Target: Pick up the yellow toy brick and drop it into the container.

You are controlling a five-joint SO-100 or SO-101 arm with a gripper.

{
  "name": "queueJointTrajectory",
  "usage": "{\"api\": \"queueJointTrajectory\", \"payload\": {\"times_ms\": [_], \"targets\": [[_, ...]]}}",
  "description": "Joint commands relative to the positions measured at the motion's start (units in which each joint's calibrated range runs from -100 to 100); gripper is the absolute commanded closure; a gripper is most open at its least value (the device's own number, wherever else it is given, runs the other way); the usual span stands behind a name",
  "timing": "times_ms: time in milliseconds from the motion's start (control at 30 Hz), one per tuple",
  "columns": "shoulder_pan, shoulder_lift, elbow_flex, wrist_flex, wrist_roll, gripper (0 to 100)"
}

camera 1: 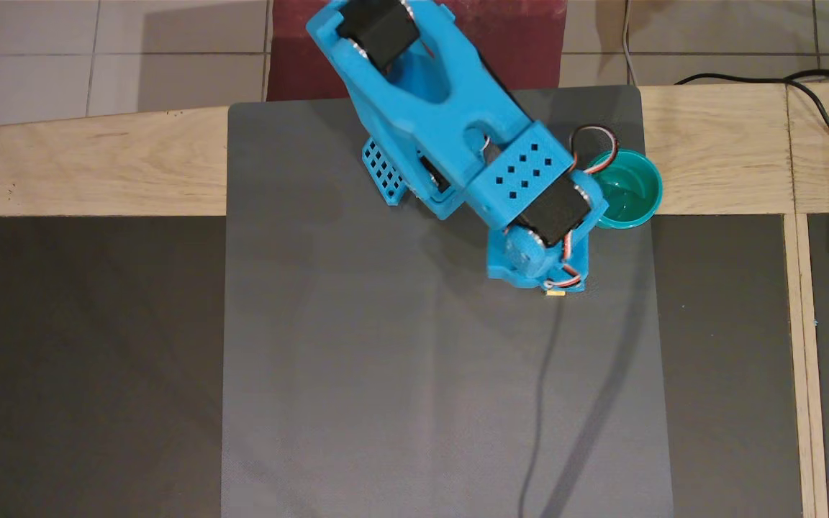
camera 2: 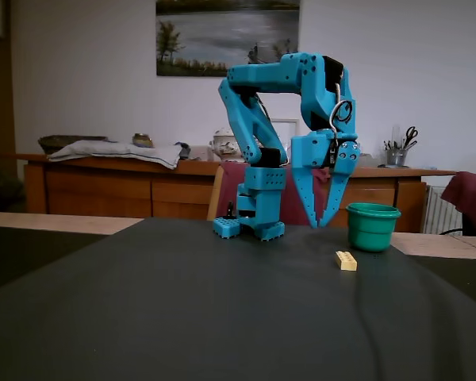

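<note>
gripper (camera 2: 320,225) fingertips together, empty, hanging above mat; yellow toy brick (camera 2: 346,260) below, long axis pointing toward container (camera 2: 372,226).

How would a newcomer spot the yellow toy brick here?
In the fixed view, start at the dark grey rubber mat, then the round teal-green plastic cup at right. Just ahead of it, towards the camera, lies the small yellow studded plastic brick, the only yellow thing there.
</note>
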Motion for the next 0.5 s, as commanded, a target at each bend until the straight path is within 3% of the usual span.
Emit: {"api": "queueJointTrajectory", "payload": {"times_ms": [0,100,267,467], "targets": [[-0.87,0.24,-1.45,-0.68,-0.12,100],[-0.79,0.24,-1.54,-1.48,-0.12,98],[-1.02,0.33,-1.45,-3.17,-1.48,81],[-3.42,0.41,3.70,-7.43,-1.48,78]]}}
